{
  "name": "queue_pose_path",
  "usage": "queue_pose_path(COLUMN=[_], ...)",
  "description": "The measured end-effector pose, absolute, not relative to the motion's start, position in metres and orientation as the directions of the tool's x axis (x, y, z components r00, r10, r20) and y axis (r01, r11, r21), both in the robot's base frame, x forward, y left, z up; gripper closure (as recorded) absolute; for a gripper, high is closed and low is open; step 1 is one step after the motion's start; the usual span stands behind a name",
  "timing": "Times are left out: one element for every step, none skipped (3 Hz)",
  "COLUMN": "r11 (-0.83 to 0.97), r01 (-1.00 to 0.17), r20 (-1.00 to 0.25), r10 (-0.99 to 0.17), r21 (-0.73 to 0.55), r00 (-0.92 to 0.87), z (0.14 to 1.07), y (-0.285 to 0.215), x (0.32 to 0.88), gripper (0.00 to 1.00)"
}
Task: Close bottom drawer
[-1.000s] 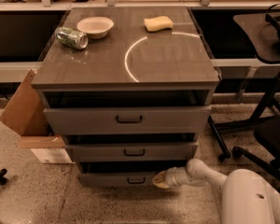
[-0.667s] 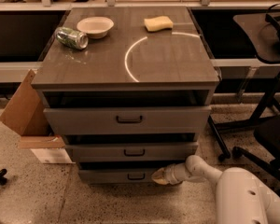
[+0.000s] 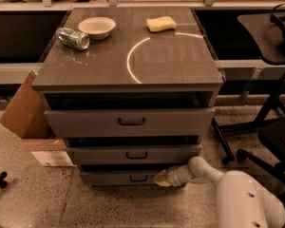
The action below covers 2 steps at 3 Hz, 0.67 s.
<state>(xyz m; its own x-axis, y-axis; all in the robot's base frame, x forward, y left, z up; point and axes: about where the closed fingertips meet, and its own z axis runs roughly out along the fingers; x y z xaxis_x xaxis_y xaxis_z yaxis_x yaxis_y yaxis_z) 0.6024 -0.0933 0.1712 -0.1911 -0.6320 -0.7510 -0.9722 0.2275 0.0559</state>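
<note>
Here the tool (image 3: 161, 177) is set against the bottom drawer (image 3: 109, 177), lowest in the cabinet (image 3: 128, 56), just right of its handle (image 3: 138, 178); the push needed is judged straight inward. The tool is closed.

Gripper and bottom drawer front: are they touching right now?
Cannot tell. In the camera view the gripper overlaps the front of the bottom drawer; any gap would be hidden.
</note>
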Motion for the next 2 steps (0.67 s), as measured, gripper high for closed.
queue_pose_path(r11=[0.175, 0.111], r01=[-0.983, -0.993], r20=[-0.772, -0.791], r10=[-0.617, -0.605], r21=[0.058, 0.031], r00=[-0.155, -0.092], z=[0.181, 0.202], y=[-0.092, -0.096], x=[0.584, 0.55], gripper=[1.0, 1.0])
